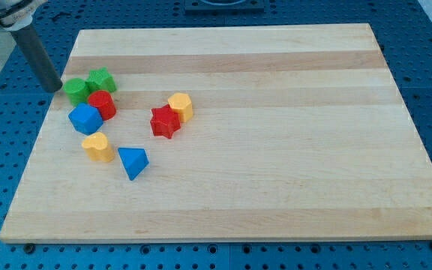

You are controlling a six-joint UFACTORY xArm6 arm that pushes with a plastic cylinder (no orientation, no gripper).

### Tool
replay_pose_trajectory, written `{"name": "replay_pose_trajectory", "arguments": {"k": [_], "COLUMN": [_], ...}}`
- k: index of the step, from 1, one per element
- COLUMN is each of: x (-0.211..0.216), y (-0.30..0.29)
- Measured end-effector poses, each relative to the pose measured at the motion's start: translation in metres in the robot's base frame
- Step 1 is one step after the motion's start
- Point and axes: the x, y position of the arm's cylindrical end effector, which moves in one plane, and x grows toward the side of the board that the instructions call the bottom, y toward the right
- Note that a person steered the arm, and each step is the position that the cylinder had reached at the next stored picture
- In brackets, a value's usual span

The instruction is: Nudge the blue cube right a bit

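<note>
The blue cube [85, 118] lies near the board's left edge, touching a red cylinder [103, 104] at its upper right. My tip [53, 89] is at the board's left edge, up and left of the blue cube, close beside a green block [75, 90]. A second green block [101, 79] sits to that one's right. A yellow block [97, 146] lies just below the blue cube.
A blue triangular block [133, 161] lies lower right of the yellow one. A red star block [164, 121] touches a yellow hexagonal block [180, 106] near the middle left. The wooden board [276, 150] rests on a blue perforated table.
</note>
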Motion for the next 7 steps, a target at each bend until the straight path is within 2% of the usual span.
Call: {"name": "replay_pose_trajectory", "arguments": {"k": [1, 2, 4, 5, 6, 7], "x": [0.041, 0.045, 0.048, 0.071, 0.071, 0.091], "y": [0.006, 0.036, 0.034, 0.060, 0.060, 0.050]}}
